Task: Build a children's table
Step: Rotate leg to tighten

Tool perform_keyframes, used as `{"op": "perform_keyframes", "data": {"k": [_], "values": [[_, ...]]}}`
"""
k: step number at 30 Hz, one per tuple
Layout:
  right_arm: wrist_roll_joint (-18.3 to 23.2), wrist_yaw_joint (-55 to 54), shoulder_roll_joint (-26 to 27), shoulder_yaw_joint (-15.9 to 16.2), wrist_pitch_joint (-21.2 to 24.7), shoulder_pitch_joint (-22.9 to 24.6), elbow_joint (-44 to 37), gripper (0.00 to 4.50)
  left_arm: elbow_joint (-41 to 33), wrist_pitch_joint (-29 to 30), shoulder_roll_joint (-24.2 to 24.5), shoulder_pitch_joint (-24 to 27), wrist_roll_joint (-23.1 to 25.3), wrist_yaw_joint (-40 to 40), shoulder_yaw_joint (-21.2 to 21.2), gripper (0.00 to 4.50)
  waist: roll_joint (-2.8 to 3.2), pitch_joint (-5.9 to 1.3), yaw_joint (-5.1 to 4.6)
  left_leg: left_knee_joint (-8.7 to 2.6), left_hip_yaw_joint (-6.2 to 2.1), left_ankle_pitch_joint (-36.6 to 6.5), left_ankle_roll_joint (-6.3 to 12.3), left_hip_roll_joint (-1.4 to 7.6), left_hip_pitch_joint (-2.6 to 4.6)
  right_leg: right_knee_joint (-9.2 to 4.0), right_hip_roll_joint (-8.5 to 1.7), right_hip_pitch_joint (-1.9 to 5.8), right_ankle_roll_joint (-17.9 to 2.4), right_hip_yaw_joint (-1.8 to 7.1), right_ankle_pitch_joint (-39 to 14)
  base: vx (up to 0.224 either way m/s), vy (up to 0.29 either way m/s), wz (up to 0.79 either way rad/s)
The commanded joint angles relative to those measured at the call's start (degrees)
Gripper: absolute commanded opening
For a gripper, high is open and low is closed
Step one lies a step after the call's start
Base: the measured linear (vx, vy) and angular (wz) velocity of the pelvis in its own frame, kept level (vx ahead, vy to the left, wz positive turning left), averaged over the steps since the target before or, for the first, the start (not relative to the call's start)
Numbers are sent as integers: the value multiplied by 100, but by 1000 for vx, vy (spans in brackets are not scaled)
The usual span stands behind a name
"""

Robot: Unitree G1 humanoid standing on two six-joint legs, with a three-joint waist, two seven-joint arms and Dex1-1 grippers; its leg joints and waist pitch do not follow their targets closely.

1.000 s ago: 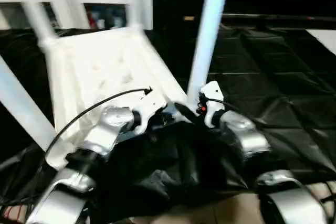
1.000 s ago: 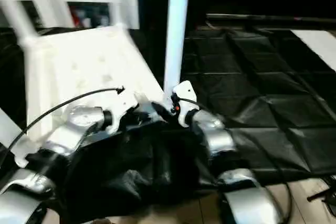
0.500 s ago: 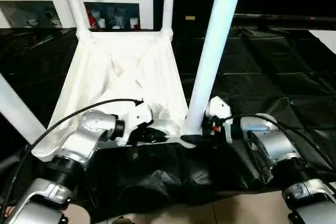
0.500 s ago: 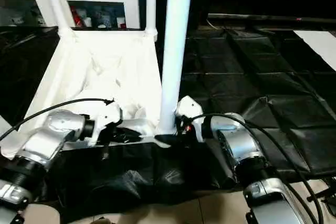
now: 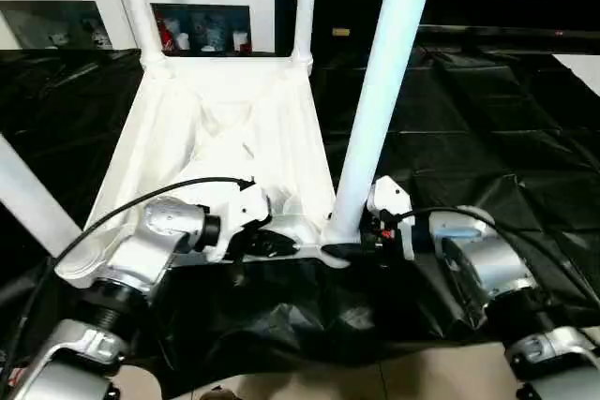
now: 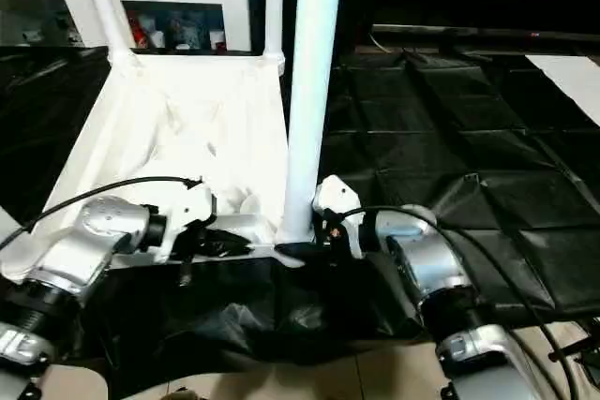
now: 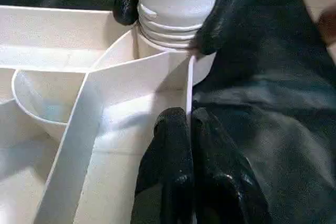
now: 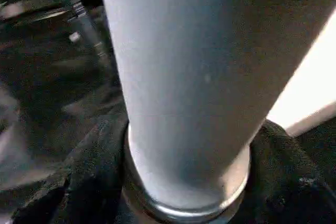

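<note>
White plastic table top (image 5: pixel 225 128) lies upside down on black sheeting (image 5: pixel 487 138), ribs up, with legs standing in its sockets. At its five o'clock corner, the right end effector (image 7: pixel 173 11) clasps the base of the nearest leg (image 5: pixel 380 91), one finger each side. The left end effector (image 7: pixel 190 166), at six o'clock, pinches the top's thin rim wall.

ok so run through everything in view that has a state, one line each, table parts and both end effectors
Table top: upside down on the black sheet, ribbed underside up.
Near right leg: upright, threaded end only partly in its corner socket.
Two far legs: standing upright in the far corner sockets.
Left end effector: shut on the table top's near edge wall.
Right end effector: shut on the near right leg's base.
</note>
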Motion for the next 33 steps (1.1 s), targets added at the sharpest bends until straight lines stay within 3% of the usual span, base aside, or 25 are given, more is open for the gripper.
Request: {"op": "perform_keyframes", "data": {"k": [1,3,5,10,13,15,16,18,19,21,23,27,33], "values": [[-46,-581,203,-140,19,-91,168,271,126,84,-305,-109,-90,382,73,0,-60,-308,-21,-389,32,-921,187,59,-5,-470,-379,294,-1144,233,-1041,0,0,0],[-108,-1642,664,-370,-43,-239,608,271,295,259,-595,-293,-40,927,192,0,-51,-302,-55,-405,25,-911,76,52,-16,-484,-389,281,-1068,240,-1269,0,0,0],[-47,-2330,1002,-563,-25,-388,950,271,426,311,-784,-424,69,1304,210,0,-64,-332,-114,-401,3,-810,4,39,-46,-470,-389,319,-986,227,-1234,0,0,0],[60,-3399,1606,-883,-81,-765,1639,271,682,394,-1170,-683,339,2113,208,0,-38,-349,-163,-383,19,-655,90,40,-28,-436,-376,304,-1179,232,-684,0,0,0],[7,-3419,1724,-864,-148,-831,1736,271,682,439,-1264,-713,368,2237,226,0,-36,-356,-166,-365,31,-602,178,35,-33,-421,-372,323,-1248,233,-413,0,0,0],[-49,-3243,1879,-795,-327,-900,1763,326,572,389,-1333,-685,366,2194,161,0,-39,-358,-156,-361,35,-554,248,39,-36,-407,-376,328,-1288,233,-248,0,0,0],[-38,-3109,1907,-771,-363,-917,1753,326,509,320,-1322,-647,360,2099,108,0,-37,-348,-158,-366,37,-625,273,42,-33,-421,-382,323,-1302,230,-331,0,0,0],[-39,-3043,1904,-754,-373,-921,1750,342,480,291,-1310,-621,350,2040,89,0,-40,-341,-161,-372,34,-690,276,46,-33,-430,-387,323,-1292,234,-443,0,0,0],[-77,-2858,1837,-677,-390,-908,1725,359,415,212,-1255,-534,298,1857,61,0,-76,-341,-160,-374,30,-695,283,48,-41,-428,-391,336,-1278,232,-520,0,0,0],[-202,-2594,1700,-528,-498,-887,1711,371,329,191,-1162,-428,246,1632,45,0,-64,-347,-173,-370,28,-686,314,54,-45,-427,-396,335,-1280,230,-508,0,0,0],[-210,-2350,1586,-471,-511,-849,1654,371,274,238,-1074,-364,240,1533,48,0,-57,-348,-173,-362,38,-602,354,54,-34,-415,-386,324,-1324,234,-364,0,0,0],[-184,-1564,1211,-352,-548,-708,1410,371,88,223,-738,-171,180,1105,23,0,-99,-340,-148,-358,47,-599,466,64,-33,-410,-391,327,-1356,228,-339,0,0,0],[-120,-289,669,-81,-443,-427,858,371,-293,386,-118,110,150,484,62,0,-72,-326,-122,-379,36,-713,415,87,-10,-413,-386,303,-1335,225,-515,0,0,0]]}}
